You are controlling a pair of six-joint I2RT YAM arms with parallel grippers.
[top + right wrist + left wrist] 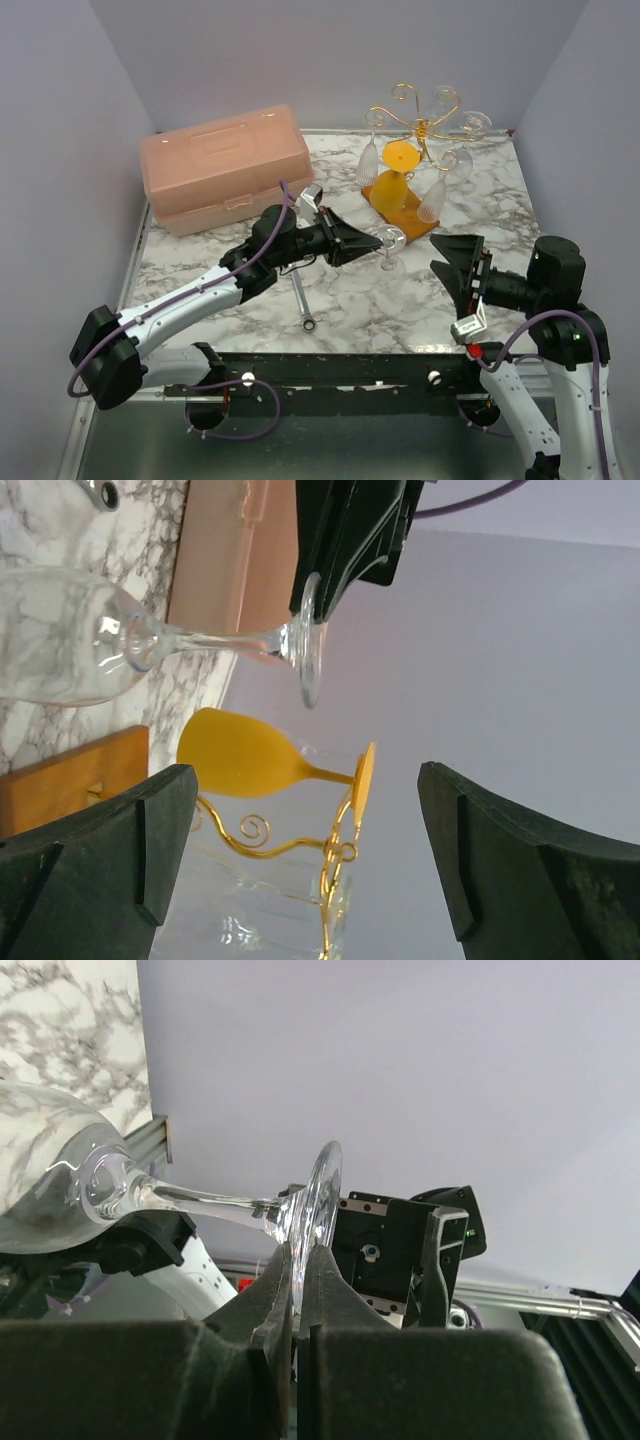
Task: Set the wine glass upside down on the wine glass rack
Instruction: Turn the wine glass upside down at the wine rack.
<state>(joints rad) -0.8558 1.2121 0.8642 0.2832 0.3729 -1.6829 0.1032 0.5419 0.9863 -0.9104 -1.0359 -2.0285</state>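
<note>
Foot up, bowl down: the glass (120,1185) is held inverted over the table (380,300), between my two grippers and in front of the rack (425,125). My left gripper (297,1260) is clamped on the rim of the foot, taking the disc edge-on. I judge that hold is chosen to leave the stem bare for a wire arm to catch. My right gripper (456,262) stands near, jaws spread wide and empty, facing the glass without touching it.

The glass is clear and empty, with a round bowl, a thin stem and a flat foot, and the marble shows through it. From these views I cannot tell whether the bowl's lip touches the tabletop.

The rack carries an orange glass (397,170) and clear ones (369,160), all hung foot up. A pink box (225,165) sits at the far left, and a wrench (303,295) lies under my left arm.
</note>
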